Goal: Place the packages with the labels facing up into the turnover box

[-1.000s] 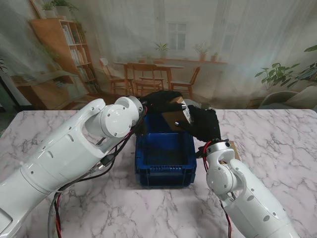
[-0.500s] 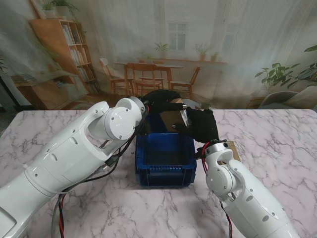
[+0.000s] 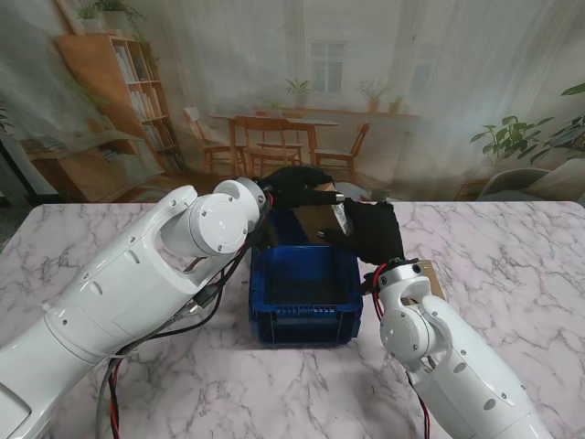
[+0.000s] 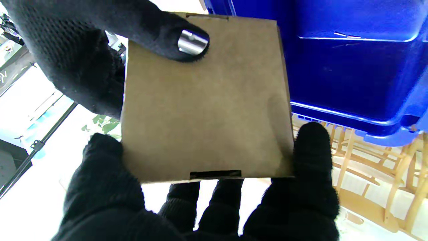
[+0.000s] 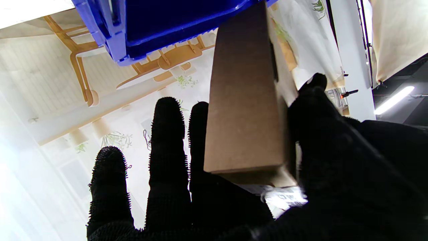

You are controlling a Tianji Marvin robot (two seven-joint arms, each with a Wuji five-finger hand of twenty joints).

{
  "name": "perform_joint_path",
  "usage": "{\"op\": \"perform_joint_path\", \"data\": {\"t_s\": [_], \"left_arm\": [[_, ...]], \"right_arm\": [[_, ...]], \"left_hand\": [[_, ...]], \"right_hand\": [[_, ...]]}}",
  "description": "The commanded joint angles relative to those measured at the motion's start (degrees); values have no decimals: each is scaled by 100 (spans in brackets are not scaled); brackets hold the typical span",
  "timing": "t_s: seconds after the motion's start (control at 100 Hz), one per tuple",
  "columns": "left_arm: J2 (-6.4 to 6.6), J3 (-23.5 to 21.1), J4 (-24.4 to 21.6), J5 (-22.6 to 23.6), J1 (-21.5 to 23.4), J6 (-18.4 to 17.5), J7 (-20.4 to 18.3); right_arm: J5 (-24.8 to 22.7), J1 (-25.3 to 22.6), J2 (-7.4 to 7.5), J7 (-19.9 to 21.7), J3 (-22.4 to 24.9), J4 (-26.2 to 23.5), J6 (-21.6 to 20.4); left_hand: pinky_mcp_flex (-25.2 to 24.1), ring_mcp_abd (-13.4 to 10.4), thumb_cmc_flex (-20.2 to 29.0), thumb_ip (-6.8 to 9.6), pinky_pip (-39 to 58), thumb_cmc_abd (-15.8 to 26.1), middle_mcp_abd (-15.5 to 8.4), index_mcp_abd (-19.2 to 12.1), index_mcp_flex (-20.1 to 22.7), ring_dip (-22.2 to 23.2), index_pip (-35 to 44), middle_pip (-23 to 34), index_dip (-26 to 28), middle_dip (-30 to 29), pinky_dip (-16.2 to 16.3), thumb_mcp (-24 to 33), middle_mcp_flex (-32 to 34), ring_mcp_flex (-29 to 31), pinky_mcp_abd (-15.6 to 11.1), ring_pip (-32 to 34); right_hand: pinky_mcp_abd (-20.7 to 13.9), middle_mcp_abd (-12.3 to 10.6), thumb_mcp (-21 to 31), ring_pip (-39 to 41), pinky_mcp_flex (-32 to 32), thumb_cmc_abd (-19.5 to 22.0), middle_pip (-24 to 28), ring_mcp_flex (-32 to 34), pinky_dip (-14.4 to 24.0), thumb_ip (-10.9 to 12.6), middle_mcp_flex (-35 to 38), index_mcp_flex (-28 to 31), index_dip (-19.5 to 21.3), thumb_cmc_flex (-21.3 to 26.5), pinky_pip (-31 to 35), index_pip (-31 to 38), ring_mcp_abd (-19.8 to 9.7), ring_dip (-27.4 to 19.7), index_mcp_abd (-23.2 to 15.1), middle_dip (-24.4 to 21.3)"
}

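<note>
A brown cardboard package [image 3: 319, 219] hangs over the far rim of the blue turnover box [image 3: 305, 315], held between both black-gloved hands. My left hand [image 3: 295, 182] grips it from the far left side, fingers curled along its edge [image 4: 311, 147]. My right hand [image 3: 370, 230] clasps it from the right, thumb pressed on the plain brown face [image 4: 204, 100]. In the right wrist view the package [image 5: 244, 113] shows edge-on, and a strip of white label [image 5: 284, 197] lies against my right palm. The box interior looks dark and bare.
A second brown package [image 3: 428, 273] lies on the marble table [image 3: 512, 265] just right of the box, partly behind my right wrist. My left forearm [image 3: 137, 283] crosses the table to the left of the box.
The package sits much as before in both hands. My right hand is no further closed over it, the pale face seen earlier still partly in view.
</note>
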Motion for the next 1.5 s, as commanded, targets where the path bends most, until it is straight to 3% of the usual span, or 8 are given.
{"op": "perform_joint_path", "data": {"t_s": [0.0, 0.21, 0.39, 0.83, 1.06, 1.21, 1.38, 1.49], "left_arm": [[18, -16, -55, -12, 2, 33, -169], [53, -150, -77, 84, 52, -26, -182], [32, -180, -55, 48, 55, -23, -119], [-48, -30, 144, -491, -90, 3, -205], [-105, -116, 80, -622, 31, 58, -13], [-98, -226, -10, -657, 151, 57, 43], [-26, -365, -93, -646, 269, -79, -62], [51, -449, -84, -633, 287, -272, -273]], "right_arm": [[-76, 5, -11, -41, -5, -59, -27], [-177, 46, 1, -81, -37, -24, -68], [-189, 57, -3, -116, -50, -1, -87], [-236, 52, 0, -160, -45, 3, -98], [-238, 43, -2, -175, -45, 14, -95], [-247, 32, -3, -198, -48, 21, -84], [-244, 7, -6, -203, -32, -1, -36], [-227, -12, -8, -189, -18, -27, 0]], "left_hand": [[70, -735, -209, -11, 242, 446, -84, -199, -165, -484, -274, -457, -437, -655, 23, 195, -374, 121, -15, 149], [-740, -693, -797, -33, -1637, 667, -320, -232, -712, -2090, -623, -910, -1075, -2035, -831, 178, -1376, -663, 591, -669], [-851, -672, -1273, -40, -1993, 675, -286, -237, -1015, -2321, -808, -931, -1304, -2209, -993, 151, -1455, -816, 557, -627], [-56, -924, 731, 122, -14, -156, -95, -197, -1213, 837, 95, -110, 843, 465, 25, 361, -716, -56, -151, 809], [256, -948, 952, 1402, 332, -732, -147, -290, -834, 1583, 895, 916, 1769, 1814, 278, 2120, -118, 345, -480, 1387], [456, -948, 871, 1701, 489, -856, -206, -280, -733, 1660, 1329, 1424, 2054, 1977, 269, 3032, 34, 570, -541, 1598], [267, -889, 1174, 404, 187, -368, -144, -147, -495, 861, 503, 716, 713, 713, 78, 655, -8, 490, -407, 1019], [24, -889, 713, 148, -309, -310, -163, -108, -420, 26, -181, -48, -246, -369, -107, 296, -132, 390, -286, 456]], "right_hand": [[30, -327, 703, -192, -91, 464, -89, -102, -49, 237, -13, 369, 309, 666, -115, 873, -180, 44, -2268, 41], [26, -334, 699, -185, -81, 465, -92, -100, -44, 239, -25, 360, 319, 679, -121, 888, -179, 46, -2280, 41], [22, -332, 699, -181, -77, 463, -91, -96, -41, 241, -19, 359, 319, 687, -117, 893, -188, 45, -2285, 40], [26, -333, 671, -189, -103, 480, -100, -116, -41, 241, -40, 336, 320, 691, -118, 896, -188, 38, -2309, 31], [21, -331, 620, -205, -131, 495, -118, -151, -47, 232, -77, 313, 292, 643, -133, 856, -174, 30, -2350, 19], [19, -316, 624, -212, -143, 478, -123, -165, -55, 247, -95, 239, 221, 664, -152, 774, -183, 27, -2371, 9], [24, -313, 655, -204, -140, 471, -103, -154, -58, 255, -69, 250, 219, 693, -160, 810, -179, 29, -2319, 14], [24, -315, 669, -203, -137, 467, -107, -155, -60, 252, -72, 250, 211, 698, -165, 826, -177, 28, -2293, 10]]}}
